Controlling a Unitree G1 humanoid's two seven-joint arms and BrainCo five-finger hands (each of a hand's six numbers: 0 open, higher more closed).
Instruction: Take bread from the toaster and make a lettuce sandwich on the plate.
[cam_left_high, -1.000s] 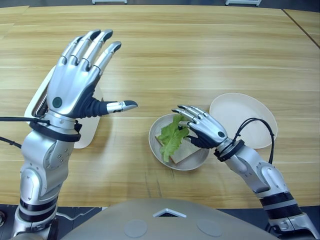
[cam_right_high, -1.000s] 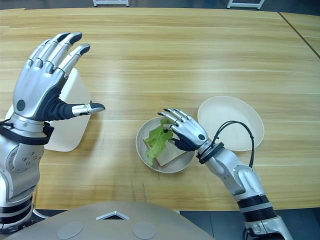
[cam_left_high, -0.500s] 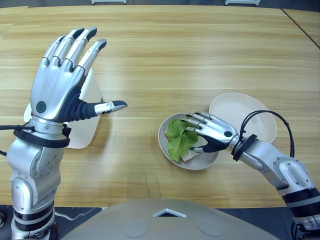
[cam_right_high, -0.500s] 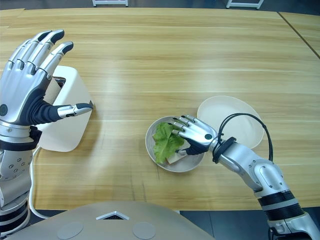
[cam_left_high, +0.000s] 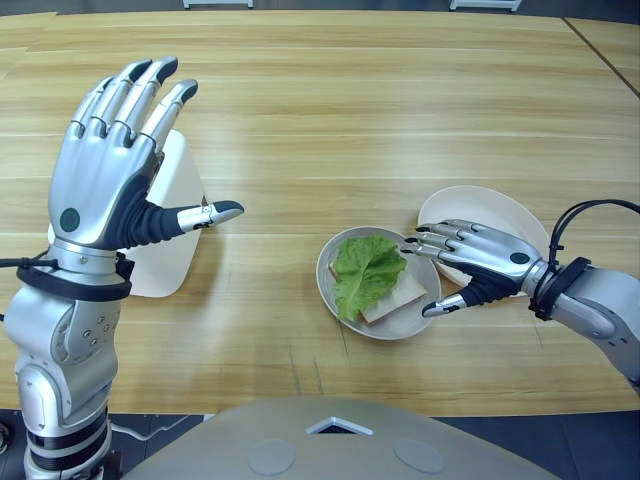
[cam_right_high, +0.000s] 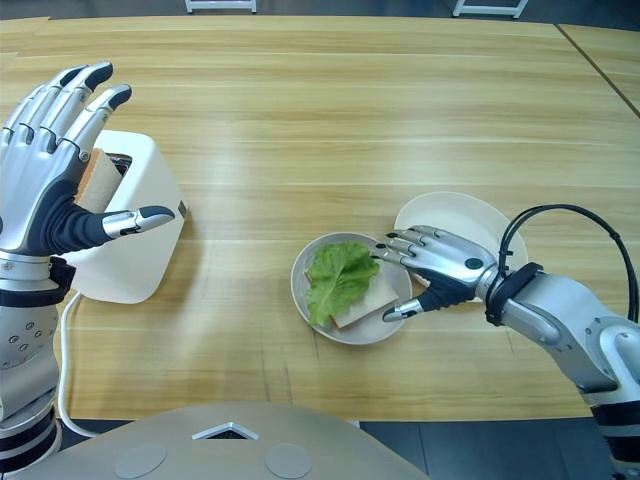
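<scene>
Plate: the round plate (cam_left_high: 326, 272) is sitting near the table's (cam_left_high: 350, 120) front edge. It is carrying one bread slice (cam_left_high: 402, 297), with a lettuce leaf (cam_left_high: 365, 272) lying over the slice's left part.
Second plate: a second plate (cam_left_high: 480, 205) is sitting just beside the first, at its 2 o'clock.
Toaster: the white toaster (cam_right_high: 130, 260) is standing well apart at 9 o'clock, with a second slice (cam_right_high: 95, 180) poking up from its slot.
Right hand: the right hand (cam_left_high: 492, 260) is hovering at the plate's 3 o'clock. Its fingers (cam_left_high: 437, 240) are spreading wide and holding nothing, with the tips at the rim beside the bread slice and apart from the lettuce leaf.
Left hand: the left hand (cam_left_high: 98, 185) is hanging raised in front of the toaster, its fingers (cam_left_high: 130, 95) splaying wide and gripping nothing.
</scene>
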